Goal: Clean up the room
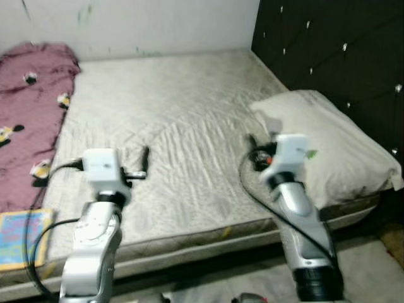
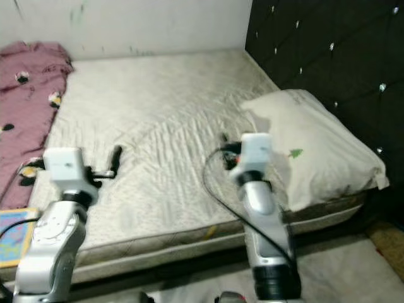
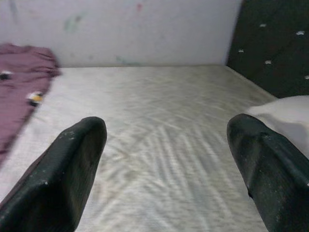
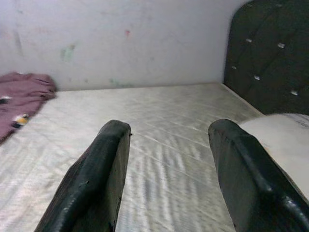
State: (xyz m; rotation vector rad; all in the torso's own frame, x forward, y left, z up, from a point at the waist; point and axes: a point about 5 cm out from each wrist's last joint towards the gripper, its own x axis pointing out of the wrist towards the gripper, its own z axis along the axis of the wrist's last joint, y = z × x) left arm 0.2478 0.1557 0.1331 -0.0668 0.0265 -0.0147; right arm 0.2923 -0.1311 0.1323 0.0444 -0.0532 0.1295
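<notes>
We're at the side of the bed [image 1: 189, 113], both arms raised over the near half of the bare quilted mattress. Left gripper [image 3: 166, 164] has its fingers spread wide, nothing between them; it hovers over the sheet toward our left side, black fingertip [image 1: 145, 158] visible from the head camera. Right gripper [image 4: 169, 169] is likewise spread apart and empty, hovering over the mattress just beside the pillow [image 1: 328, 145]. Pillow lies flat at our right edge of the bed, up against the dark tufted headboard [image 1: 341, 50]. Maroon blanket [image 1: 28, 107] with small cartoon prints is bunched along the left edge of the bed, running up to the wall [image 1: 145, 25]. A colourful book [image 1: 19, 237] sits at the near-left corner, just below the blanket. Head views are slightly blurred; the fingertips don't touch the sheet.
</notes>
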